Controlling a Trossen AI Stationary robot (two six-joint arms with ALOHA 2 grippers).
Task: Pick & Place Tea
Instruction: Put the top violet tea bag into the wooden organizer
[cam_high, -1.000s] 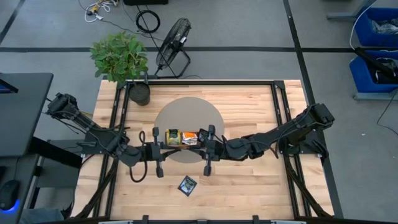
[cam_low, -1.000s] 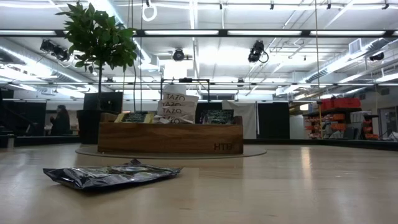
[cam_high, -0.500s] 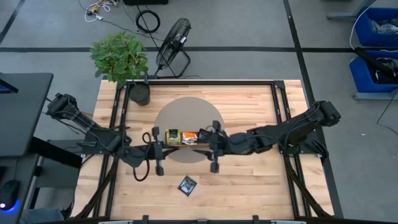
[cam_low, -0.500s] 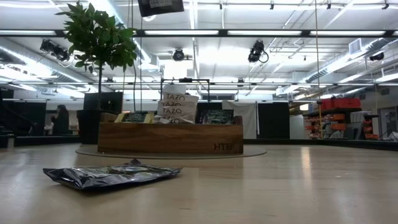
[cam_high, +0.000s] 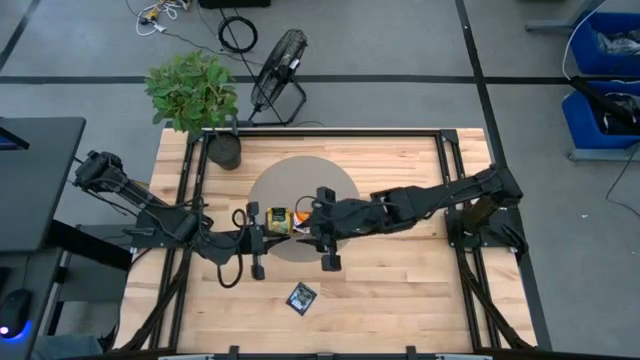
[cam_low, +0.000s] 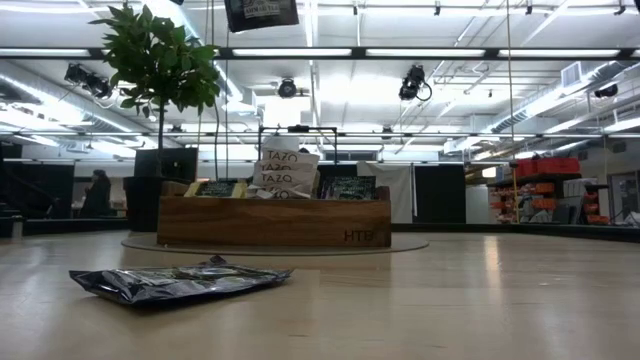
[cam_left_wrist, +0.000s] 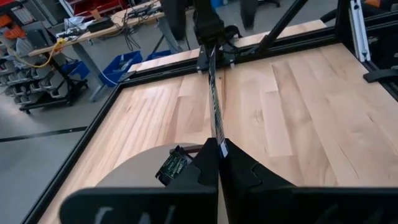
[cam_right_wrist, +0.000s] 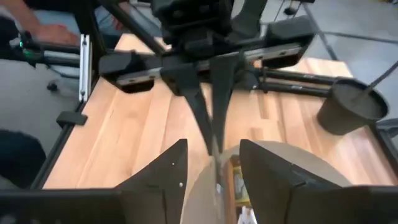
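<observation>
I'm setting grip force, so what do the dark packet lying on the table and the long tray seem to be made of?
The dark crumpled tea sachet looks like thin foil or foil-lined paper: it shows glossy, creased highlights. The long brown tray looks like wood with a smooth matte finish: warm brown, faint grain, letters marked at one end.

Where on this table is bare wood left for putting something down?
Bare wood lies right of the round mat, and along the near edge beside the dark sachet. It is crowded mid-table, where both arms meet over the wooden tray.
</observation>
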